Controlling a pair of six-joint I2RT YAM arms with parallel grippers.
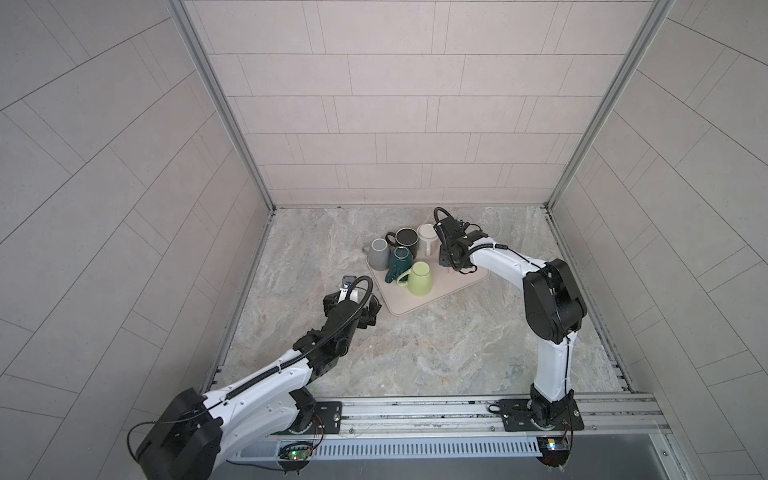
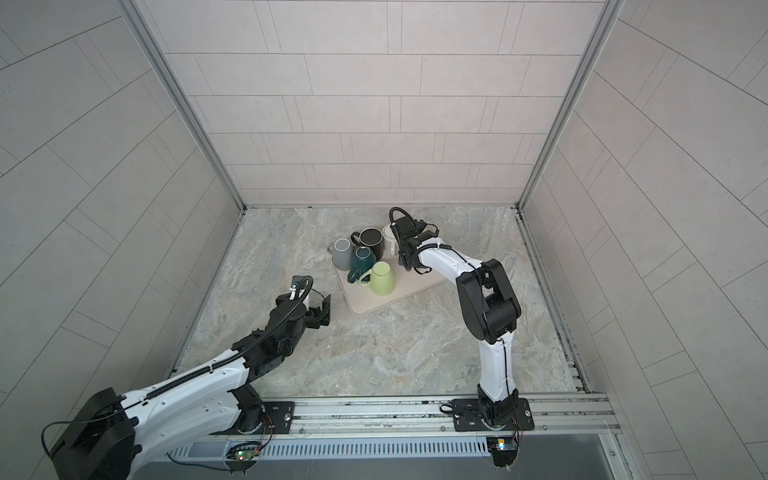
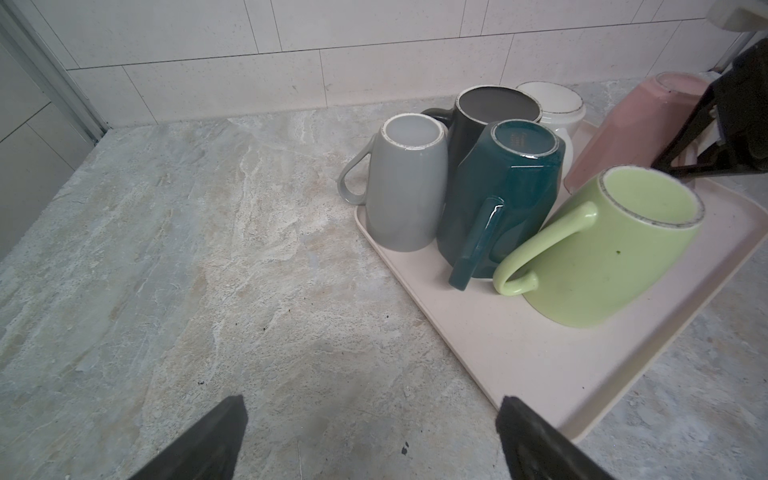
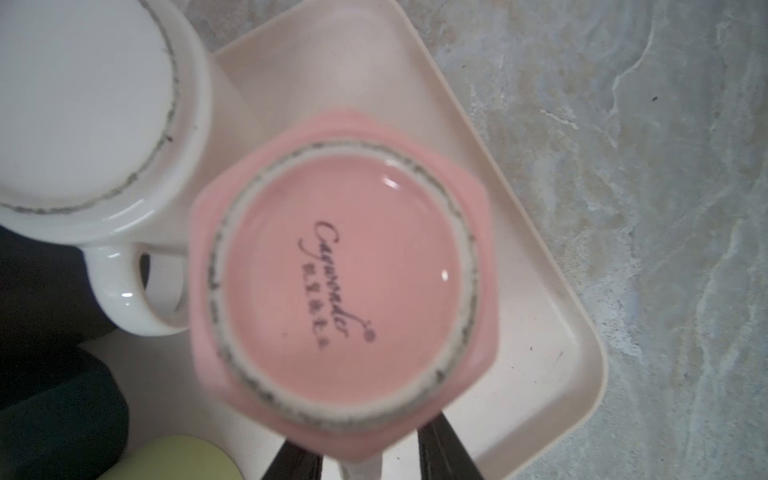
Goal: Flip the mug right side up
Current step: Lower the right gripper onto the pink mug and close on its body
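Right end effector [image 4: 365, 436], jaws apart, hangs beside upside-down pink mug [image 4: 345, 282] on tray [image 4: 540, 353].

I see pink mug [image 4: 345, 278] base-up on cream tray [image 4: 536, 374], printed mark showing. White mug [image 4: 83, 104] inverted just beside, handle toward it. Right claw [image 4: 365, 461] fingers straddle the pink mug's side.

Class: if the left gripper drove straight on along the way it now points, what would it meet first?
Probably the bare tabletop: the left gripper, open, tilts down at it, just beside the tray corner. Depth is unclear; on a flatter line it might reach the grey mug first.
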